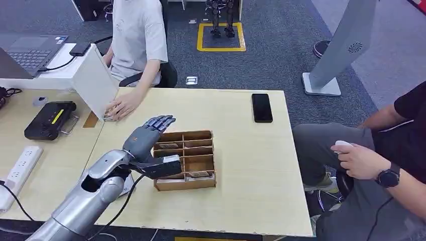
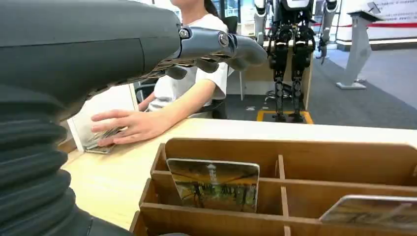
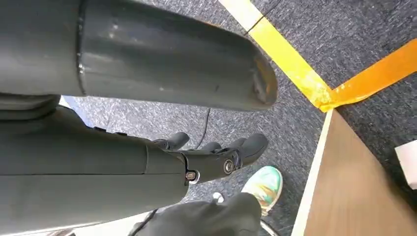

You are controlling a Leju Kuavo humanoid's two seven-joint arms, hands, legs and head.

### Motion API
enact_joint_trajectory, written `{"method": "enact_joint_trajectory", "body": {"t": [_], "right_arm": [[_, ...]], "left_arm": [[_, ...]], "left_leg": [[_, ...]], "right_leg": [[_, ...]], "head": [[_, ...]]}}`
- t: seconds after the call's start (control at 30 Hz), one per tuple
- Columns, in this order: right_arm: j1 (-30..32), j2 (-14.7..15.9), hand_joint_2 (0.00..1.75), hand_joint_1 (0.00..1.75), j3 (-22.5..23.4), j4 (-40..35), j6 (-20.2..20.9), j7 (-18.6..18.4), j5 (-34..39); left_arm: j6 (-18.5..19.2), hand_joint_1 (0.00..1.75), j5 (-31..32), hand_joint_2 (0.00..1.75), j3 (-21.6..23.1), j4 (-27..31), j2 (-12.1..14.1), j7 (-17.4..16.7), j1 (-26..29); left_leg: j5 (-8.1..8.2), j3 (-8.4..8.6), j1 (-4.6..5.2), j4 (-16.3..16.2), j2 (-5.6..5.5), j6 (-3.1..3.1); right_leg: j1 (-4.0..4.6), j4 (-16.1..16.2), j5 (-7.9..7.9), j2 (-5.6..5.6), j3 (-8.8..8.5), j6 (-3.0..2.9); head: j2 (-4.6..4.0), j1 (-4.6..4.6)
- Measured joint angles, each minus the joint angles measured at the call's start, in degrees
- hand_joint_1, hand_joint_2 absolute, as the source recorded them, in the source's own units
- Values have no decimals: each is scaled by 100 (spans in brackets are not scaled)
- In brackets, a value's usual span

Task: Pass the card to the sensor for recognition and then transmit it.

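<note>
A wooden divided box [image 1: 201, 182] stands on the light table, holding picture cards. One card [image 2: 214, 184] stands upright in a compartment on the box's left side, and another card [image 2: 373, 211] leans in a compartment beside it. My left hand [image 1: 145, 140] hovers over the left end of the box with its fingers [image 2: 216, 46] stretched forward above the cards and its thumb low by the box's near side. It holds nothing. My right hand [image 3: 221, 157] hangs beside the table edge over the carpet, fingers loosely apart and empty.
A seated person's hand [image 1: 123, 105] rests on cards at the foot of a tilted white panel [image 1: 95, 80] behind the box. A black device [image 1: 50, 119] and a power strip [image 1: 20, 165] lie at the left, a phone [image 1: 261, 107] at the far right. Another person [image 1: 382, 165] sits at the right.
</note>
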State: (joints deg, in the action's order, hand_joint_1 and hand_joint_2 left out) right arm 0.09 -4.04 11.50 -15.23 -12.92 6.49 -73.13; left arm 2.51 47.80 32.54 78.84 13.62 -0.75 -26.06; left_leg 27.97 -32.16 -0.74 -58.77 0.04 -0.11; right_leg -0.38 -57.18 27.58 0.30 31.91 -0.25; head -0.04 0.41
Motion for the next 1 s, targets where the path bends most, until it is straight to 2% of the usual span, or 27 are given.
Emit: {"method": "enact_joint_trajectory", "body": {"t": [0.87, 0.9, 0.93, 1.0], "right_arm": [[1, 5, 0, 0, -195, -37, 7, -35, 173], [1, 5, 0, 0, -212, -37, 7, -39, 179], [1, 5, 0, 0, -234, -37, 7, -46, 195], [1, 7, 0, 0, -280, -39, 9, -50, 243]], "left_arm": [[7, 2, 68, 175, 4, -85, 9, 13, 1], [9, 106, 61, 175, 4, -85, 9, 16, 1], [40, 175, 35, 175, 4, -85, 9, 16, 1], [140, 175, -35, 175, 4, -85, 26, 20, 2]], "left_leg": [[0, 0, 0, 0, 0, 0], [0, 0, 0, 0, 0, 0], [0, 0, 0, 0, 0, 0], [0, 0, 0, 0, 0, 0]], "right_leg": [[0, 0, 0, 0, 0, 0], [0, 0, 0, 0, 0, 0], [0, 0, 0, 0, 0, 0], [0, 0, 0, 0, 0, 0]], "head": [[0, 0], [0, 0], [0, 0], [0, 0]]}}
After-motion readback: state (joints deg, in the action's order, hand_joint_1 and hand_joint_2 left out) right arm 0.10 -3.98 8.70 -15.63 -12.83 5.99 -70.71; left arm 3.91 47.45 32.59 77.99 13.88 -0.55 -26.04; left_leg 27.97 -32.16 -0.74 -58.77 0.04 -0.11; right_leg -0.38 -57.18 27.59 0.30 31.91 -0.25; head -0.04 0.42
